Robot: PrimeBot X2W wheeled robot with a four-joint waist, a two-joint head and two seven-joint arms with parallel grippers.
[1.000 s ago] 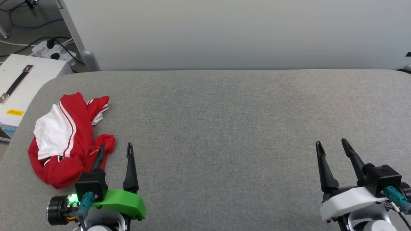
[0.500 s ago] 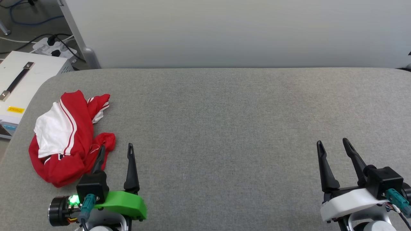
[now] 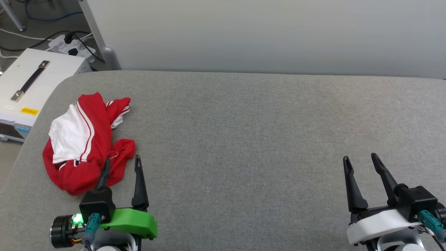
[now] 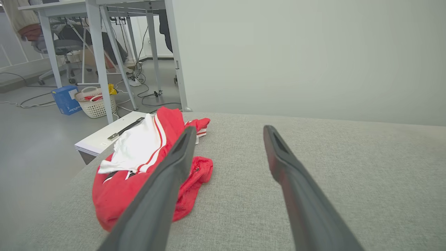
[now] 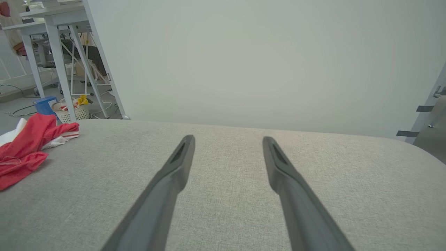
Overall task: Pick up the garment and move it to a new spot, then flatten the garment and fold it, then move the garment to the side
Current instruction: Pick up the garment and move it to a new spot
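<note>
The garment lies crumpled on the grey padded table at its left end: red cloth with a white sleeve on top and striped trim. The left wrist view shows the garment left of centre, partly behind one finger. My left gripper hovers open at the heap's near right edge, its left finger over the red cloth and nothing between its fingers. My right gripper stands open and empty far to the right. From the right wrist view the garment sits at the far left.
A white box with a black handle stands on the floor beside the table's left end, with a power strip and cables behind it. A pale partition wall runs along the table's far edge. Desk legs and a basket stand further left.
The whole head view has shifted a little to the right and up, so the camera has moved. Both grippers stay open, and the garment lies as before.
</note>
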